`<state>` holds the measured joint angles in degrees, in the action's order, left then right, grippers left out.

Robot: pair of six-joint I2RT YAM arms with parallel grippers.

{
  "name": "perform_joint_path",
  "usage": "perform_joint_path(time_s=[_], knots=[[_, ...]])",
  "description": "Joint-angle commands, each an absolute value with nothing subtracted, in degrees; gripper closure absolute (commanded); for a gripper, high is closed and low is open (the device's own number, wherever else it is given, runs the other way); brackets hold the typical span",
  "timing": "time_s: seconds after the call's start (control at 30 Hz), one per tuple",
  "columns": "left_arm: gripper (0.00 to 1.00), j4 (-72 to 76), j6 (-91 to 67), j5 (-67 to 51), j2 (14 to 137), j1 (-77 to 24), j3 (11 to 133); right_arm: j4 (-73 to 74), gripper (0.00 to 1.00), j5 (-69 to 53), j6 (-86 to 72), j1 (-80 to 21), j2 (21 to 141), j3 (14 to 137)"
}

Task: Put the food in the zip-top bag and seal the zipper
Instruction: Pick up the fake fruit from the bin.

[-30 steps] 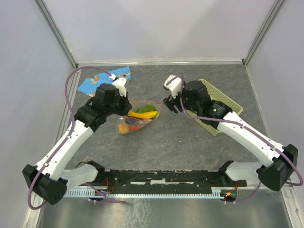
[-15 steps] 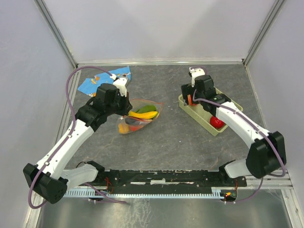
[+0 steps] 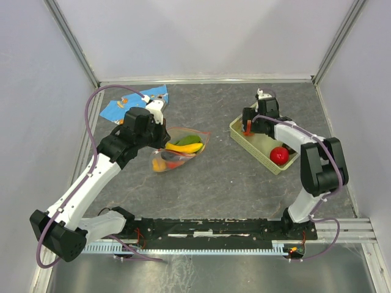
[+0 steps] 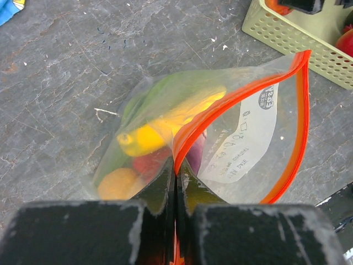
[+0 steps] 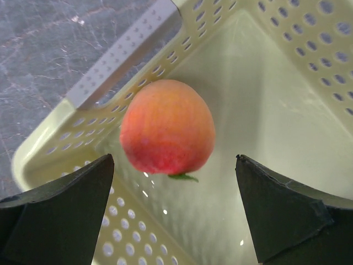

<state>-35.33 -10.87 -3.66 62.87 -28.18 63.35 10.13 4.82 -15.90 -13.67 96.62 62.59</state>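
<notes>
While the left gripper (image 4: 175,185) is clamped on the zipper (image 4: 300,110) at one end of the zip-top bag (image 4: 242,143), which lies mouth agape well apart from the basket (image 3: 264,145) on its left-arm side with banana (image 4: 165,124), green leaf (image 4: 160,91) and orange (image 4: 118,185) inside, the right gripper (image 5: 172,168) hangs inside the basket, jaws spread wide either side of the peach (image 5: 167,127); the red round fruit (image 3: 280,154) sits at the basket's near end

Item: two robot arms, left arm (image 3: 82,186) and right arm (image 3: 321,168). Links were white, joint housings black. A mauve cable (image 3: 86,119) ran along each. Base rail (image 3: 214,227), near edge, was black. Fingers (image 4: 77,232) were matte black, scuffed pale.
</notes>
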Motion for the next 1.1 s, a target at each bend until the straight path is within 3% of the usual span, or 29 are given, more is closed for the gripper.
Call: perform_joint_path(time_s=[0.0,0.27,0.43,0.63,1.07], knots=[[0.97,-32.1,-8.7,-5.1,62.8,-27.9,63.4,4.9,0.00,-1.8,-19.6,-12.0,101.3,65.3],[0.97,-32.0,-8.7,-5.2,63.0,-27.9,63.4,-0.3,0.06,-6.3,-19.9,-10.2,105.9,64.4],[0.97,-32.0,-8.7,-5.0,63.0,-27.9,63.4,-1.3,0.16,-6.0,-18.3,-9.9,105.7,63.7],[0.97,-32.1,-8.7,-5.0,63.0,-27.8,63.4,0.0,0.25,-6.2,-17.0,-9.9,102.2,62.7],[0.97,-32.2,-8.5,-4.4,63.2,-27.8,63.3,7.8,0.28,-6.9,-15.4,-13.5,84.8,60.0]])
